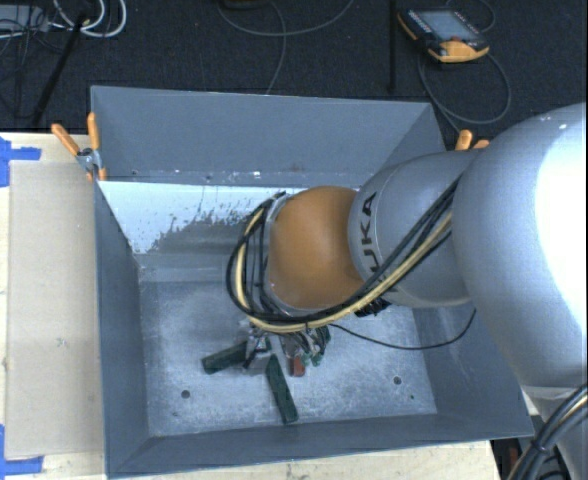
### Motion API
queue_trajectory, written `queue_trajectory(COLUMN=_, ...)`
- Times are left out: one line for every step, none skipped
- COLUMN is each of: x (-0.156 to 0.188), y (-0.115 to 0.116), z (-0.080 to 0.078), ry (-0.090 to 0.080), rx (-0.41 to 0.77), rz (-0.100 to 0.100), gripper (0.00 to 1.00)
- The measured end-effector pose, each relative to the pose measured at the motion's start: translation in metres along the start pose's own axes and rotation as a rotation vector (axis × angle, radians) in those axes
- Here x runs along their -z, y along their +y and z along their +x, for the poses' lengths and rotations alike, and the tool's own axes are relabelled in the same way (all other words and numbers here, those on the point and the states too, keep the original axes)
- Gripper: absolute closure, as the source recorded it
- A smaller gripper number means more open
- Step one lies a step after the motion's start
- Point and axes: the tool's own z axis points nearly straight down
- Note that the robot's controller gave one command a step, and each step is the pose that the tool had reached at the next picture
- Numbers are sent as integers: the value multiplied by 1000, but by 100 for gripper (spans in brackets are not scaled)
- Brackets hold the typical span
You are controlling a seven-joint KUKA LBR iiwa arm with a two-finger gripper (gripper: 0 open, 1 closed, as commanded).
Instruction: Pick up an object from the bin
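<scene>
Grey metal bin: floor mostly bare.
Arm: enters from the right.
End effector: low at mid-floor, under the wrist; open or closed cannot be told.
Dark green strip: flat, just left of it.
Second strip: just below.
Handling: probably best to centre on one strip and close across its narrow width.
</scene>
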Motion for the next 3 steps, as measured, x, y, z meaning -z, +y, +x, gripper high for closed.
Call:
queue_trajectory(x=134, y=-27, z=-13, ry=-9, rx=-37, rz=1, gripper=100)
queue_trajectory(x=129, y=-27, z=-11, ry=-1, rx=-38, rz=0, gripper=0)
queue_trajectory(x=31, y=2, z=-18, ry=8, rx=1, rz=0, gripper=0)
